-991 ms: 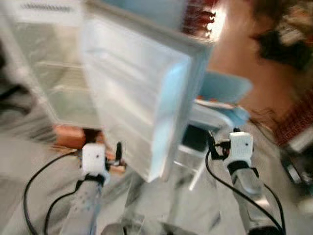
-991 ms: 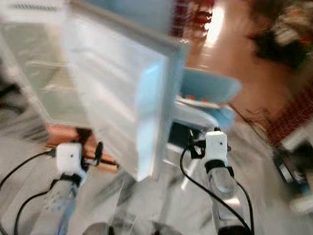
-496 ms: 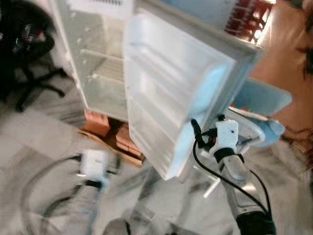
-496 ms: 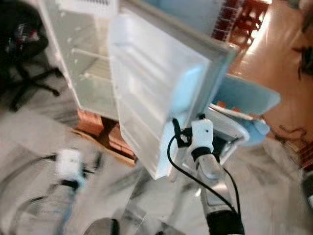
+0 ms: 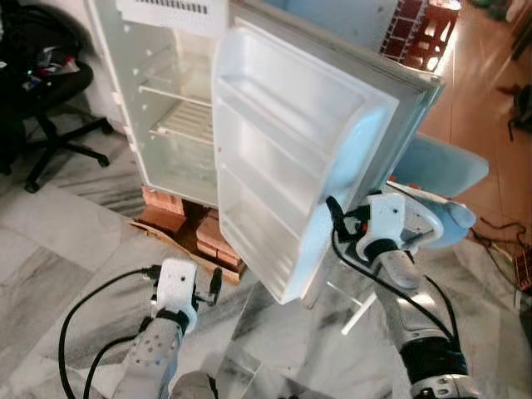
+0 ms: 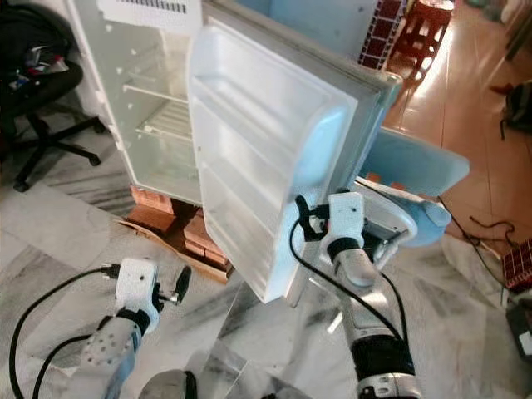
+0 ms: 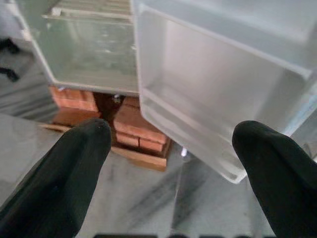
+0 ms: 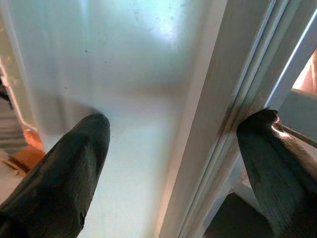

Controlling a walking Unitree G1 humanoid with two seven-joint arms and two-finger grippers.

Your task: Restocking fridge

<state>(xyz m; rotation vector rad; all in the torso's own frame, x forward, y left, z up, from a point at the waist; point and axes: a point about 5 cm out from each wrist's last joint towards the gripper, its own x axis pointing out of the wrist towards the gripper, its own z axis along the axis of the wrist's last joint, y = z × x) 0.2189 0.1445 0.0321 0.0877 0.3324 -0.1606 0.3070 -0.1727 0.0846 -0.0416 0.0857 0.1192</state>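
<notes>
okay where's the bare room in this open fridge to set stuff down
Bare: the wire shelves inside the fridge and the door bins. Crowded: the door's outer edge, straddled by the right claw.

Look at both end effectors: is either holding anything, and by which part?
The right end effector straddles the fridge door's free edge, fingers open either side, apparently not clamped. The left end effector is open, holding nothing.
</notes>
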